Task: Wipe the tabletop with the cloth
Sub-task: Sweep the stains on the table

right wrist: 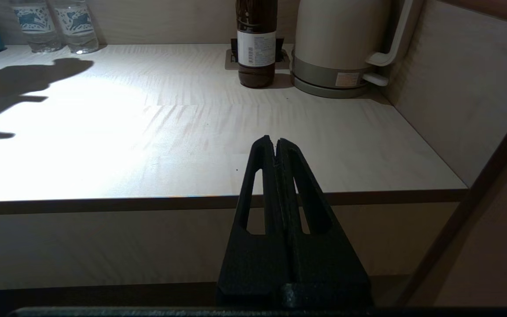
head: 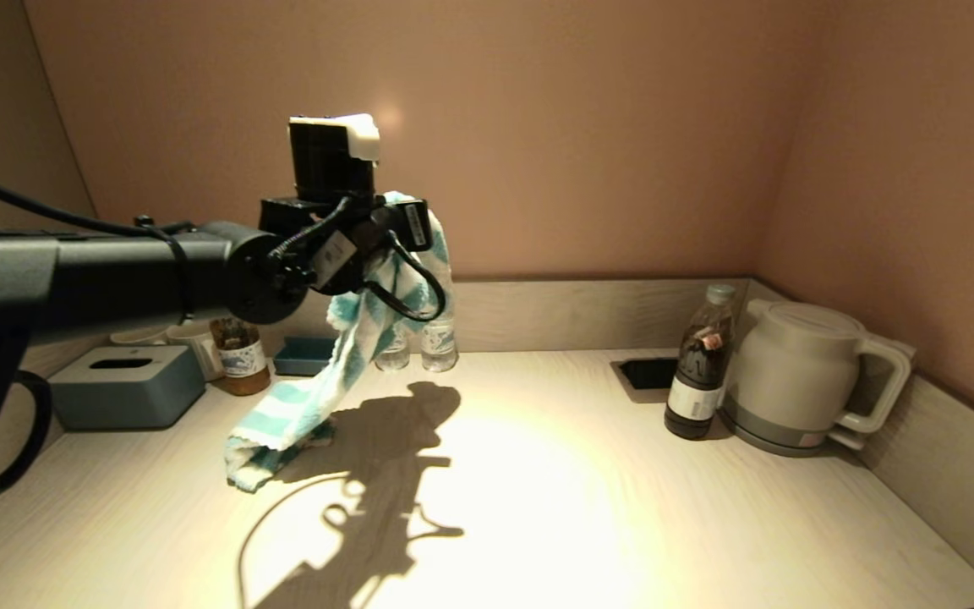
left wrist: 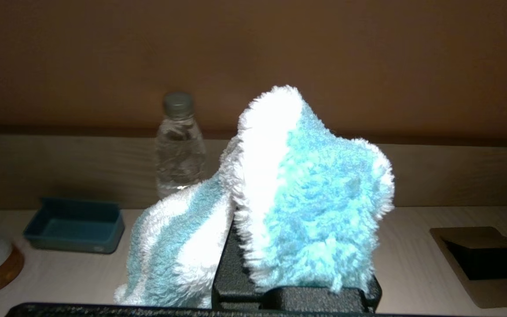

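A blue-and-white striped cloth [head: 352, 355] hangs from my left gripper [head: 419, 224], raised well above the pale wooden tabletop [head: 538, 491]. The cloth's lower end rests bunched on the table at the left. In the left wrist view the cloth [left wrist: 306, 198] drapes over the shut jaws and hides the fingertips. My right gripper [right wrist: 275, 143] is shut and empty, parked above and in front of the table's front edge, out of the head view.
Two small water bottles [head: 424, 342], a blue tray [head: 305, 355], a jar [head: 238, 355] and a grey tissue box [head: 128, 385] stand at the back left. A dark bottle [head: 698, 372], a white kettle [head: 800, 376] and a recessed socket [head: 648, 372] are at the back right.
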You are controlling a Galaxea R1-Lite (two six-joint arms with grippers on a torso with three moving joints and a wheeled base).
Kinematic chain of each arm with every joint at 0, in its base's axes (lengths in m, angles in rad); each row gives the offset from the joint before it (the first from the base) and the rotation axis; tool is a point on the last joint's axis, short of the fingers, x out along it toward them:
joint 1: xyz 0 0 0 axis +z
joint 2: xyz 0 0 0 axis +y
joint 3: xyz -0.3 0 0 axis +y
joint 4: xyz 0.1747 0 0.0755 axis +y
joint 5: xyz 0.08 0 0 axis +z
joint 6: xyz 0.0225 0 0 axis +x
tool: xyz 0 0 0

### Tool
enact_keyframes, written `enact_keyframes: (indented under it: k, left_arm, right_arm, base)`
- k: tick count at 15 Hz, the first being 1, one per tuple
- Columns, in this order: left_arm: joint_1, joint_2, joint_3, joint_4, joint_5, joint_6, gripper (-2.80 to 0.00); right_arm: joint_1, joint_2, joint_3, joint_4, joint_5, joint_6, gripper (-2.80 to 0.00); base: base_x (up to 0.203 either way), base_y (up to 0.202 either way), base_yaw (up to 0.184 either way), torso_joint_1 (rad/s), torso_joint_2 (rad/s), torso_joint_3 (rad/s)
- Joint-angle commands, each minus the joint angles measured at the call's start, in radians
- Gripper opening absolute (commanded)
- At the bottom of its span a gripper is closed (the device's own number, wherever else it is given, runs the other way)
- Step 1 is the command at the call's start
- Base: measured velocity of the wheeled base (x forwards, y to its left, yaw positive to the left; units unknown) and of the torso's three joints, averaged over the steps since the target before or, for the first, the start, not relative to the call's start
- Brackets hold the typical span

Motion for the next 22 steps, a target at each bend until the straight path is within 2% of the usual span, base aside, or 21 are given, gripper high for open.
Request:
enact_keyframes:
  k: [1, 2, 4, 6, 8, 12, 22]
  left_arm:
    - [-0.035, 0.061, -0.002, -0.075, -0.012, 0.028, -2.8]
    - [-0.078, 0.073, -0.003, -0.109, -0.043, 0.037, -2.8]
    - [-0.118, 0.089, -0.003, -0.125, -0.096, 0.044, -2.8]
    - [-0.118, 0.091, -0.003, -0.126, -0.098, 0.044, -2.8]
    - [-0.12, 0.164, -0.007, -0.149, -0.112, 0.044, -2.8]
    - [-0.068, 0.351, -0.009, -0.302, -0.139, 0.115, -2.8]
    - [0.024, 0.497, -0.01, -0.326, -0.149, 0.205, -2.8]
  right_arm:
    - [0.0, 0.001, 0.0, 0.0, -0.001, 0.0, -2.8]
    - [0.0, 0.001, 0.0, 0.0, 0.0, 0.0, -2.8]
    - [0.0, 0.001, 0.0, 0.0, 0.0, 0.0, -2.8]
    - [0.0, 0.001, 0.0, 0.0, 0.0, 0.0, -2.8]
    - [0.0, 0.001, 0.0, 0.0, 0.0, 0.0, -2.8]
    - [0.0, 0.001, 0.0, 0.0, 0.0, 0.0, -2.8]
    - [0.0, 0.001, 0.0, 0.0, 0.0, 0.0, -2.8]
  base:
    - [0.0, 0.0, 0.0, 0.0, 0.0, 0.0]
    - [0.0, 0.0, 0.0, 0.0, 0.0, 0.0]
    - [0.0, 0.0, 0.0, 0.0, 0.0, 0.0]
    - [0.0, 0.0, 0.0, 0.0, 0.0, 0.0]
    - [0.0, 0.0, 0.0, 0.0, 0.0, 0.0]
    - [0.0, 0.0, 0.0, 0.0, 0.0, 0.0]
    - [0.0, 0.0, 0.0, 0.0, 0.0, 0.0]
